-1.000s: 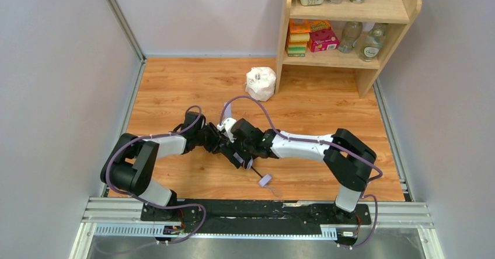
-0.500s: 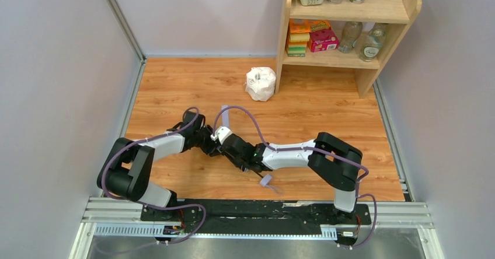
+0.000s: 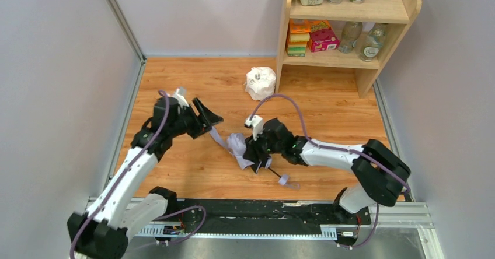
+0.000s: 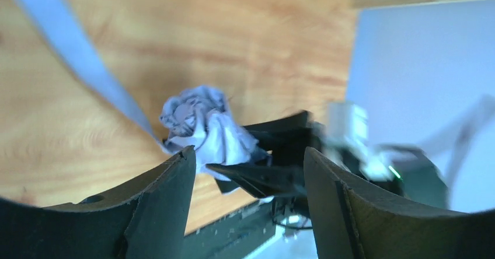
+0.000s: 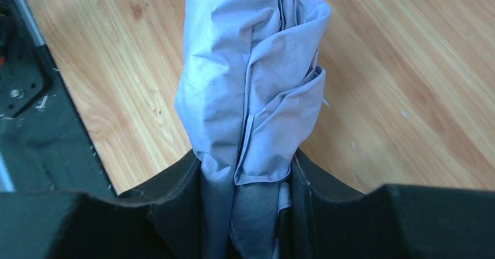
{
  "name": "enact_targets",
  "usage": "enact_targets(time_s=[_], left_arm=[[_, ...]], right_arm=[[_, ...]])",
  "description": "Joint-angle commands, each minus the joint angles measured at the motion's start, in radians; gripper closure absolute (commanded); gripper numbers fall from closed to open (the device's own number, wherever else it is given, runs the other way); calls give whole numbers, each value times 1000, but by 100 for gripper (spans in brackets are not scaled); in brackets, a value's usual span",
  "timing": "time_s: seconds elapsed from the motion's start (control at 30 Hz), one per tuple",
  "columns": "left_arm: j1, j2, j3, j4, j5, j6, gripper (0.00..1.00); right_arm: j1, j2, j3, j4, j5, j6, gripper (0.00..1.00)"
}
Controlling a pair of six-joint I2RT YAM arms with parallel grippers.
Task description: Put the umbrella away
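Note:
The umbrella (image 3: 237,145) lies on the wooden floor as a crumpled lavender bundle, and its closing strap (image 3: 218,136) trails left. Its thin black shaft (image 3: 272,172) leads to the small handle (image 3: 284,181) near the front. My right gripper (image 3: 255,151) is shut on the folded canopy (image 5: 251,90). The cloth is squeezed between both fingers (image 5: 175,195). My left gripper (image 3: 208,118) hangs open above and left of the bundle, with nothing in it. In the left wrist view the umbrella (image 4: 204,128) and the strap (image 4: 76,43) show beyond the gripper (image 4: 248,154).
A white plastic-wrapped lump (image 3: 260,83) sits by the foot of the wooden shelf (image 3: 386,5) at the back right, which holds tubs, boxes and bottles. Grey walls close in both sides. A black rail (image 3: 257,209) runs along the near edge.
My left gripper has opened and pulled back up and to the left, off the umbrella. My right gripper has closed on the canopy and shifted right with it.

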Motion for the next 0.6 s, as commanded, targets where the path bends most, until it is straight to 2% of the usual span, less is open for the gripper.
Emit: enact_targets(time_s=[0.0,0.1,0.23,0.37,0.47,0.57], left_arm=[[12,-241,123,-29,-72,236,26],[12,-330,153,-13,-74,316,26],[10,-341,140,70,114,366,24],[9,-293,78,215,324,337,24],[-13,-284,46,264,363,351,24],[-62,-243,49,224,369,418,24]], right_arm=[[-118,-166,-32,11,-301,90,100],[-205,-251,-47,19,-425,156,100],[-285,-341,-24,-2,-545,216,100],[-342,-398,25,-29,-631,262,100],[-376,-426,60,-36,-691,316,100],[-390,-456,91,-50,-727,360,100]])
